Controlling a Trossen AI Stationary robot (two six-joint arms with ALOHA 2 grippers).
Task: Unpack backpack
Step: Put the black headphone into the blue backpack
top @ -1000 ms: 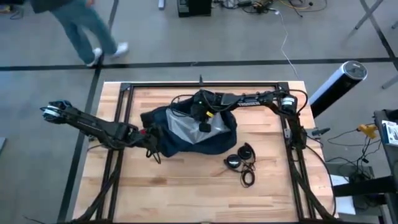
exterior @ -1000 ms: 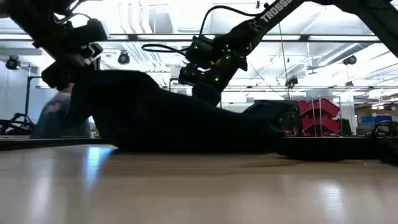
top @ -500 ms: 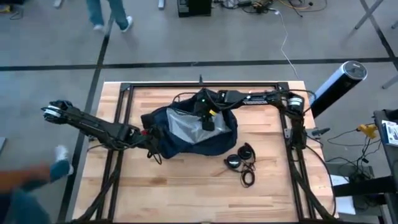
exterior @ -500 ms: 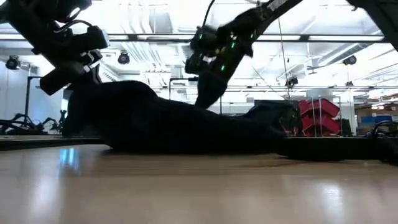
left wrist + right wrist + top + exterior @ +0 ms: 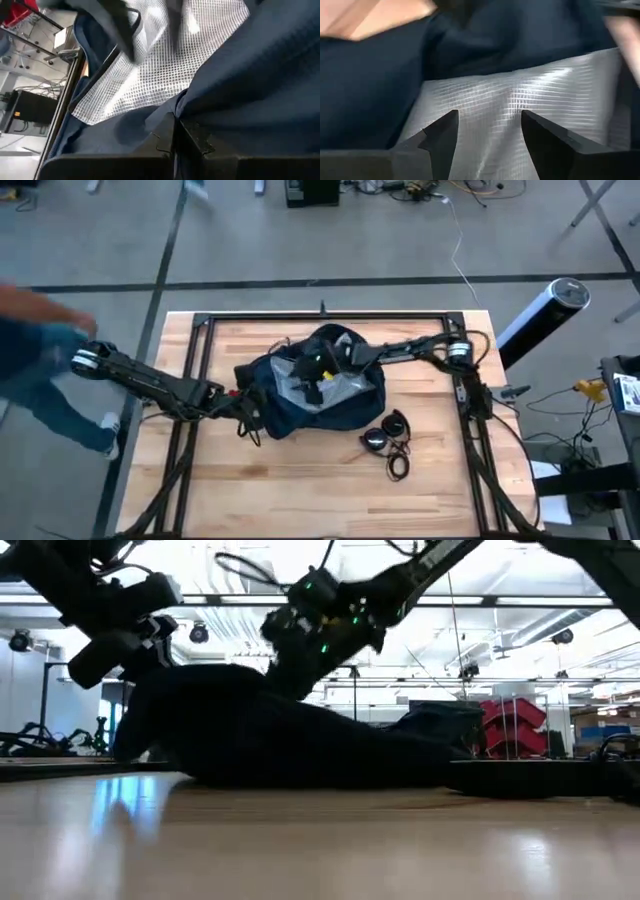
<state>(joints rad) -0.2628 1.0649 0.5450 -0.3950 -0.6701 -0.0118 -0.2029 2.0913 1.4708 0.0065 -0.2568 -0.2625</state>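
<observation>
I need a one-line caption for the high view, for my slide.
Left gripper pinches the backpack edge while the open right gripper reaches over its grey lining; headphones lie beside it.

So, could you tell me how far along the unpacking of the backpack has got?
Done: black headphones with a cable lie on the table beside the backpack, possibly already unpacked. In hand: the left gripper is shut on the backpack's navy edge, and the open right gripper hovers over the silvery-grey mesh inside the bag. Left: nothing is gripped for removal yet; other contents are not visible.
</observation>
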